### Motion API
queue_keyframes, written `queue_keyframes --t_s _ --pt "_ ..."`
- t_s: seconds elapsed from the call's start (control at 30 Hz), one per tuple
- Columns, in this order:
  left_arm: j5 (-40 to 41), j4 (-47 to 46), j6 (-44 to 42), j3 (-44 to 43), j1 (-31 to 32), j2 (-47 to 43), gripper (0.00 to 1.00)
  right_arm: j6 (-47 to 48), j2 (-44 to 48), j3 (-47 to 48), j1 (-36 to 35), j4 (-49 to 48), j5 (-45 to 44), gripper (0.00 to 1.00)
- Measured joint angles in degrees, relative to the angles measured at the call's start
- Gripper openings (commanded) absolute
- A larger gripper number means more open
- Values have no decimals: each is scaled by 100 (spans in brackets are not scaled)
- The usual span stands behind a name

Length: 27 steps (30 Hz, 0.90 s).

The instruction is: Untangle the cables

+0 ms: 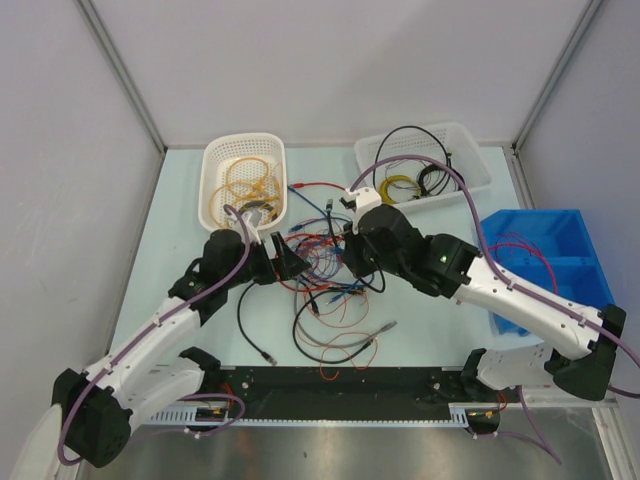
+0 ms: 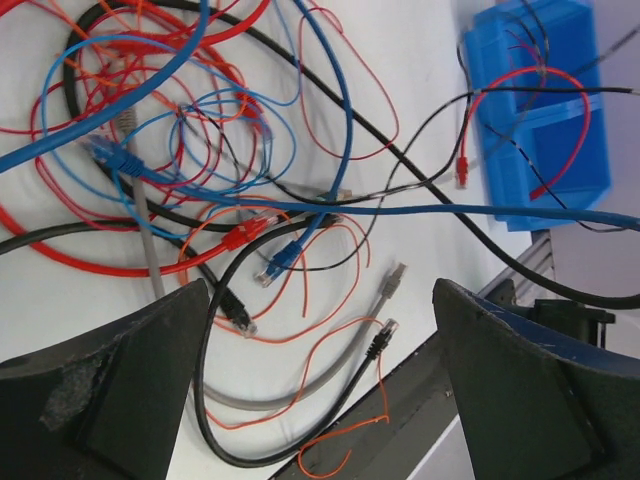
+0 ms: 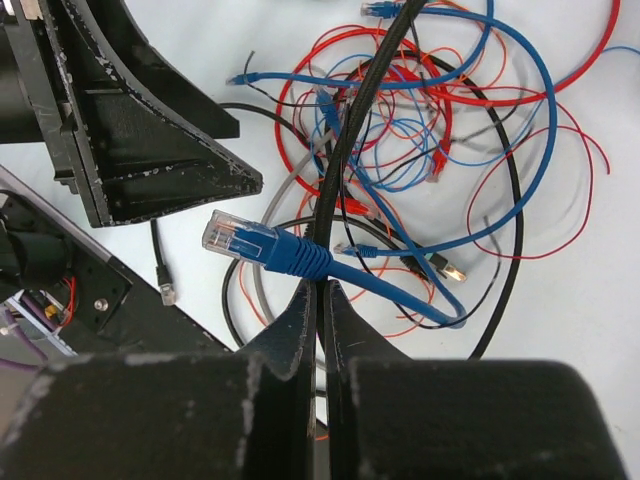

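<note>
You have two arms over one tangle: the cables (image 1: 325, 275) lie heaped mid-surface (image 1: 430, 325) between both claws, red, blue, black, grey and thin orange strands looped through each other too densely to count one by one. Your left claw (image 1: 290, 262) is spread wide and grips nothing, sitting at the tangle's left edge, with blue, red and black plug ends on the surface below it. Your right claw (image 3: 321, 300) is pressed together, pinching a black cable (image 3: 360, 100) that rises from between the fingertips across the heap, and a blue plug-ended cable (image 3: 290, 252) crosses just in front of those tips. There are three containers along the far and right sides. The white basket (image 1: 212, 175) at far left holds yellow-orange coils (image 1: 245, 185). The white tray (image 1: 478, 160) at far right holds a black coil (image 1: 415, 145) and a yellow coil (image 1: 397, 188). The blue bin (image 1: 570, 235) at the right has a thin red wire (image 1: 520, 250) in it, trailing out toward the heap.
</note>
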<state>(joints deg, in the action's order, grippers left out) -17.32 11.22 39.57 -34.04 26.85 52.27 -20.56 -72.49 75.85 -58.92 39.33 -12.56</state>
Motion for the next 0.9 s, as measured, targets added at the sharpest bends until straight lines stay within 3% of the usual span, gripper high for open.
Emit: queue_keyframes --t_s 0.17,0.43,0.73,0.83,0.87,0.9 --pt "-251 -772 234 249 -2 -9 100 -111 90 0 13 0 107 0" --pt "-393 -2830 354 1062 17 -291 99 -315 269 0 17 -35 367 0" --pt "-417 -4179 190 855 247 680 99 -527 289 0 17 -179 815 0" --pt "-485 -4437 138 673 332 1012 71 -584 326 0 13 -190 903 0" --pt "-533 -4557 136 612 345 1117 43 -601 343 0 11 -192 909 0" --pt "-573 -4660 122 573 356 1198 27 -608 361 0 11 -192 918 0"
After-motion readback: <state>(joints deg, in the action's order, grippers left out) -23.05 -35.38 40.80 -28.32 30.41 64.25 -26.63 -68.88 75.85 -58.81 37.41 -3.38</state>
